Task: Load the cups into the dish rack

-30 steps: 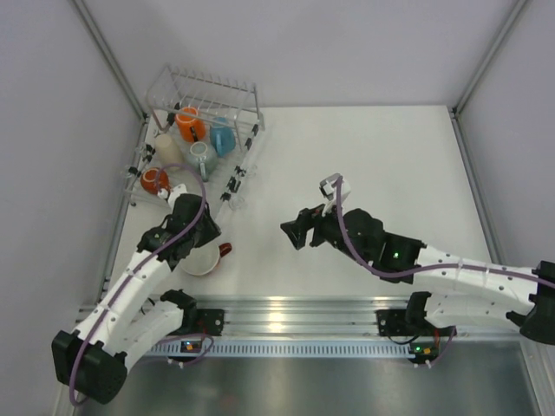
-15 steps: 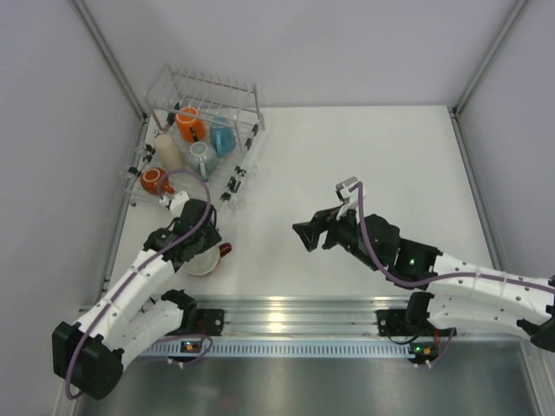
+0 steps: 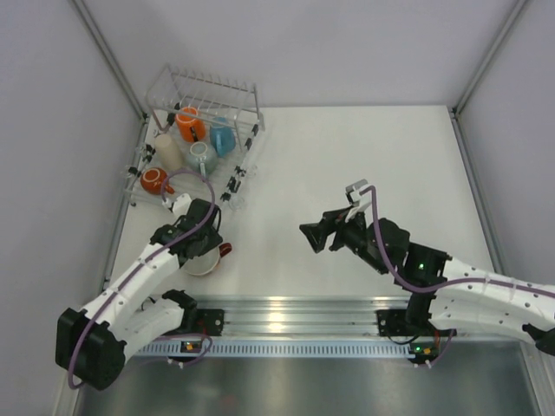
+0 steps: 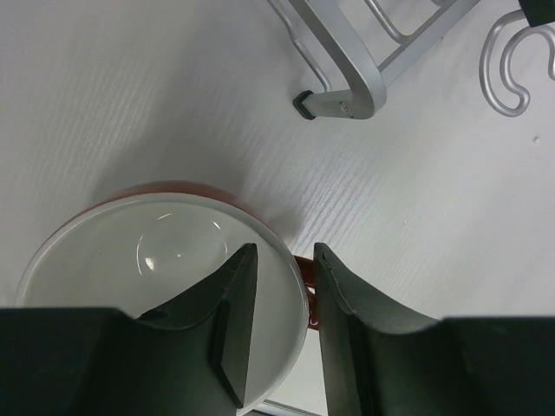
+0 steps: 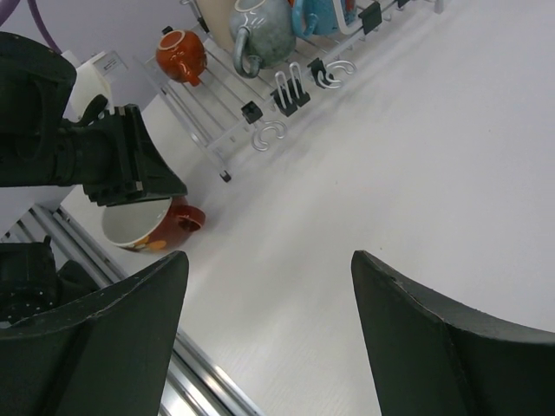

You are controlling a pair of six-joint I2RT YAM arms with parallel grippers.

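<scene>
The wide white red-handled cup [image 3: 201, 260] stands upright on the table near the left front; it also shows in the left wrist view [image 4: 113, 260] and the right wrist view [image 5: 139, 227]. My left gripper [image 3: 206, 239] is low over it, slightly open [image 4: 284, 251]. One finger is inside the bowl and the other is outside by the red handle, with a gap left at the rim. The dish rack [image 3: 244, 165] at the far left holds an orange mug [image 3: 189, 124], a light blue mug [image 3: 222, 137], a beige tumbler [image 3: 166, 149], a grey-blue mug [image 3: 202, 156] and a small red mug [image 3: 154, 180]. My right gripper [image 3: 314, 236] is wide open and empty [image 5: 269, 260].
The rack's metal foot [image 4: 347, 78] and a wire hook [image 4: 503, 69] lie just beyond the white cup. A metal rail [image 3: 295, 312] runs along the near edge. Grey walls close in the left, back and right sides.
My left gripper has moved over the white cup's handle side and come down astride its rim. The right arm has drawn back a little to the right, still open.
</scene>
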